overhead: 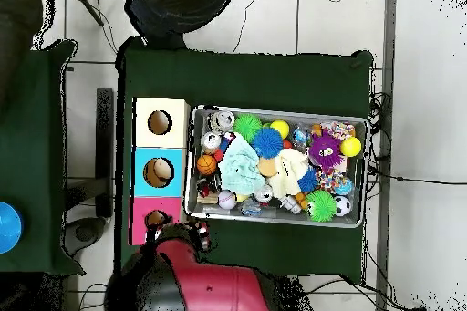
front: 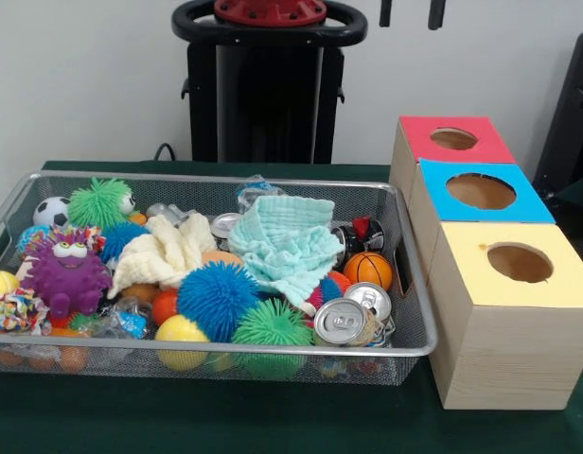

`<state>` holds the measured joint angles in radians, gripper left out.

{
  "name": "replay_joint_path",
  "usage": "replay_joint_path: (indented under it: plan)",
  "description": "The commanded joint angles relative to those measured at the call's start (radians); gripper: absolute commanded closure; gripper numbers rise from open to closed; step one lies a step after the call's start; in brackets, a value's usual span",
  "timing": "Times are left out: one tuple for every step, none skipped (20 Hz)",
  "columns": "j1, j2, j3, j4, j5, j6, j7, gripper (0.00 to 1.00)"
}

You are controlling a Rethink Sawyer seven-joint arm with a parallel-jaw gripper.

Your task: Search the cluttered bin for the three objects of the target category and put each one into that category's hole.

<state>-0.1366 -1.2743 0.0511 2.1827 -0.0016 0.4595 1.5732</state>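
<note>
A wire mesh bin (front: 102, 347) (overhead: 278, 223) holds a heap of mixed things. Two silver drink cans (front: 341, 322) lie at its front right corner, beside a small basketball (front: 367, 270). A mint cloth (front: 287, 241) (overhead: 239, 166) and a cream cloth (front: 164, 255) cover the middle. Blue (front: 216, 298) and green (front: 271, 326) spiky balls, a yellow ball (front: 181, 331), a soccer ball (front: 52, 211) and a purple monster toy (front: 66, 270) lie around them. My gripper (front: 411, 11) shows only its tips at the top edge, open and empty, far above the bin.
Beside the bin stand three wooden boxes, each with a round hole on top: red (front: 424, 132) (overhead: 141, 218), blue (front: 523, 203) (overhead: 141, 175) and yellow (front: 481, 274) (overhead: 144, 111). The green tablecloth (front: 273, 416) surrounds them. My red arm (overhead: 214, 282) is drawn back near the red box.
</note>
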Motion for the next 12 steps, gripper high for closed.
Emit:
replay_joint_path:
  plan:
    - [-0.230,0.036,0.294,0.044,-0.058,-0.378,0.029,0.00]
    - [-0.234,0.070,0.297,0.034,-0.101,-0.433,0.062,0.00]
    - [-0.227,0.089,0.285,0.023,-0.119,-0.453,0.080,0.00]
    - [-0.227,0.117,0.275,0.009,-0.141,-0.496,0.103,0.00]
    - [-0.225,0.132,0.271,0.001,-0.156,-0.522,0.111,0.00]
    - [-0.226,0.150,0.264,-0.007,-0.183,-0.573,0.119,0.00]
    - [-0.221,0.161,0.255,-0.015,-0.192,-0.595,0.121,0.00]
    - [-0.230,0.181,0.264,-0.011,-0.201,-0.634,0.140,0.00]
    - [-0.237,0.196,0.272,-0.013,-0.205,-0.652,0.152,0.00]
    - [-0.240,0.227,0.269,-0.016,-0.221,-0.711,0.173,0.00]
    - [-0.236,0.242,0.262,-0.022,-0.228,-0.742,0.181,0.00]
    - [-0.232,0.261,0.248,-0.023,-0.238,-0.790,0.191,0.00]
